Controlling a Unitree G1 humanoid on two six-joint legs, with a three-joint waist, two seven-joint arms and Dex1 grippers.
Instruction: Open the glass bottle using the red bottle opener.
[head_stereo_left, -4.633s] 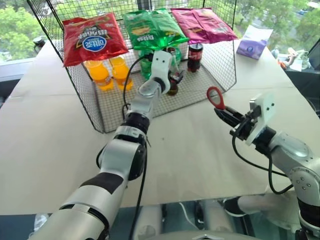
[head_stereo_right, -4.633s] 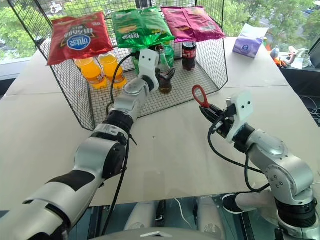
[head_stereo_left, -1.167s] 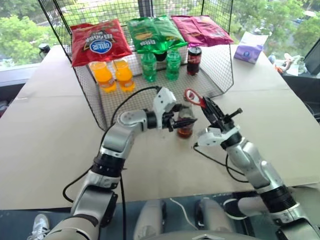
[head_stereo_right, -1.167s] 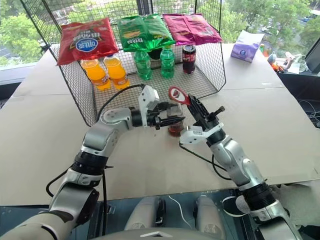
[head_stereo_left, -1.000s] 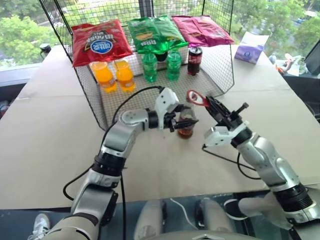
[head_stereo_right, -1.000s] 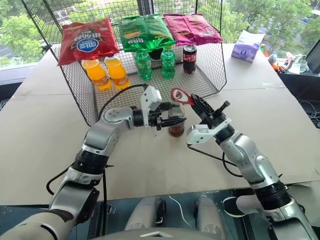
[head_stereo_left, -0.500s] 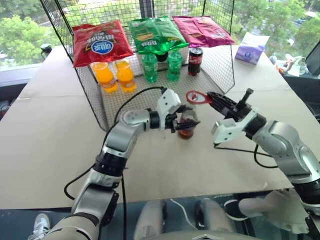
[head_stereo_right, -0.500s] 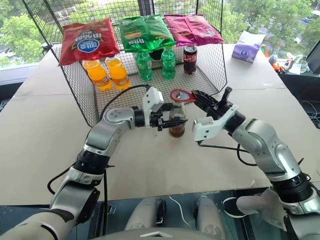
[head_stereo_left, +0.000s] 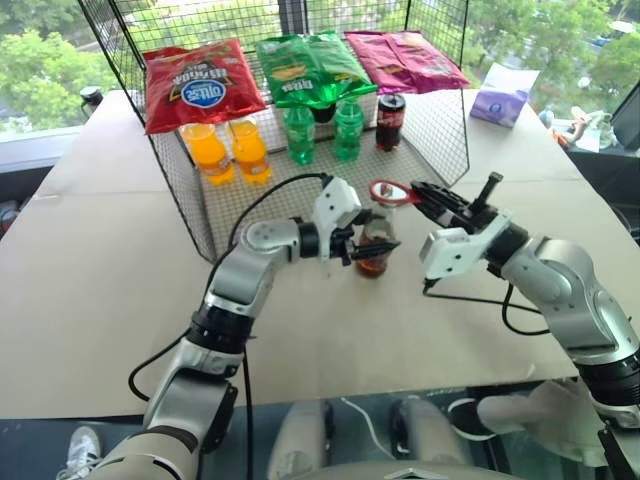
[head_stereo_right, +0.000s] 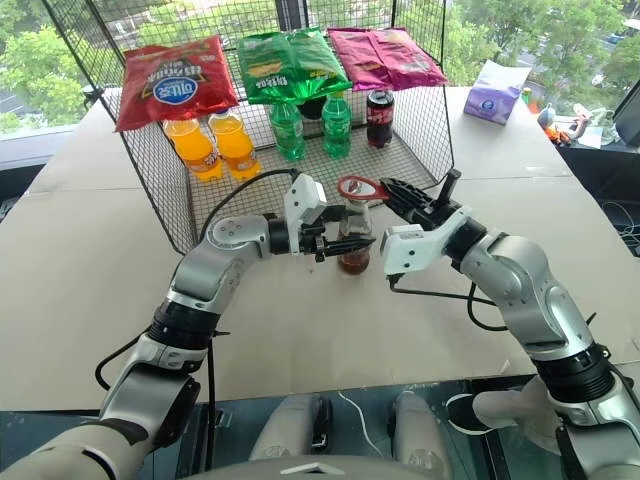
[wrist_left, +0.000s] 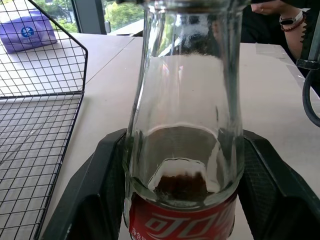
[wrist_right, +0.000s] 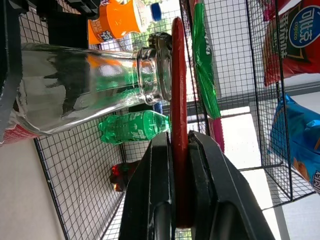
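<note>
Left gripper: fingers clamped on either side of the glass bottle, at the shoulder just above its red label. Bottle stands upright on the counter, just in front of the wire rack, dark cola filling only its lower part

Right gripper: fingers pressed together on the handle of the red bottle opener. Opener held roughly level, its loop head lying across the bottle's mouth. In the right wrist view the flat opener sits edge-on against the capped top of the glass bottle

Further out, inside the wire rack: two orange drink bottles at the left, two green plastic bottles in the middle, a black-and-red cola bottle at the right. Three snack bags hang above them: red bag, green bag, magenta bag

A purple tissue pack lies on the counter beyond the rack's right side, well apart from both arms
</note>
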